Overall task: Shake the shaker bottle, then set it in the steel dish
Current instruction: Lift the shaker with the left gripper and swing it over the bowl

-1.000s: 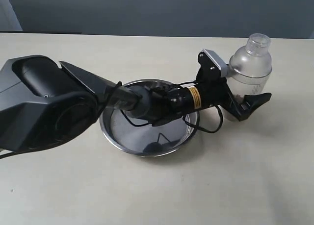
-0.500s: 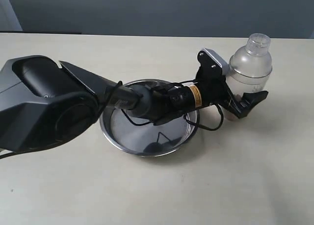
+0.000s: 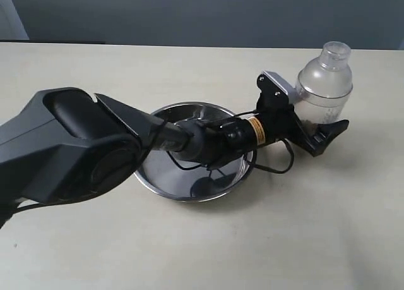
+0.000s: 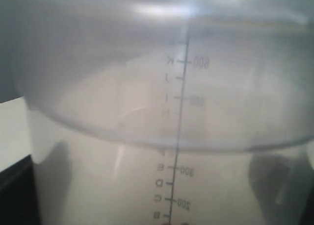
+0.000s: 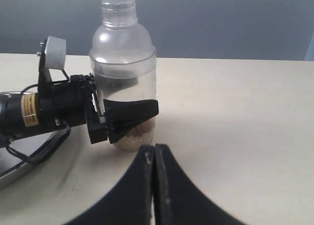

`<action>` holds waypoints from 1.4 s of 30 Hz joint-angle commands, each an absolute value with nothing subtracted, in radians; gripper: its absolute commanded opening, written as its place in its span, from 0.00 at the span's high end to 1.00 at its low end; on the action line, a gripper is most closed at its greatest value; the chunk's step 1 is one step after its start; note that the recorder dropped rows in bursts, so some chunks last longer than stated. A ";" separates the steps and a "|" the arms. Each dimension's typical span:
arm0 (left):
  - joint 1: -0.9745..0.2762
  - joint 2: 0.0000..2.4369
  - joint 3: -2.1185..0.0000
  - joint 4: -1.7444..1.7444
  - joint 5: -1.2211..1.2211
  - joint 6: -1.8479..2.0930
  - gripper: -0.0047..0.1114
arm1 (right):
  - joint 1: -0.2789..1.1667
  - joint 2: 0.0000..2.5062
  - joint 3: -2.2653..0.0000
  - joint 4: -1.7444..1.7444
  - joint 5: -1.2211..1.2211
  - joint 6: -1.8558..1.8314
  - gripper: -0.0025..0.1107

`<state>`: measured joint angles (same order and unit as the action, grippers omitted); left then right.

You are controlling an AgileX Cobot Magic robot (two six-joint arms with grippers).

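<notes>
Sunk slightly lower, left end effector (image 3: 327,127) gaping astride the bottle (image 3: 325,75), gripping nothing; shaking and placement in dish (image 3: 183,198) pending.

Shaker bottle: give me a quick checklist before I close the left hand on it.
1. Shaker bottle upright on the table, cap on: ok.
2. Left hand open, near finger alongside the bottle's lower body: ok.
3. Far finger past the bottle: cannot tell, hidden.
4. Bottle gripped: not ok, not yet.
5. Right hand shut, apart from the bottle: ok.
6. Steel dish beside the bottle, under the left arm: ok.
</notes>
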<state>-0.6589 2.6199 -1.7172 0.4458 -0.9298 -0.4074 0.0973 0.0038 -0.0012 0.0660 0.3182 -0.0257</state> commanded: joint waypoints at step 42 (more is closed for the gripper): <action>-0.657 2.199 -1.694 0.740 -0.516 -0.662 0.96 | 0.101 0.000 0.000 0.065 0.306 -0.026 0.98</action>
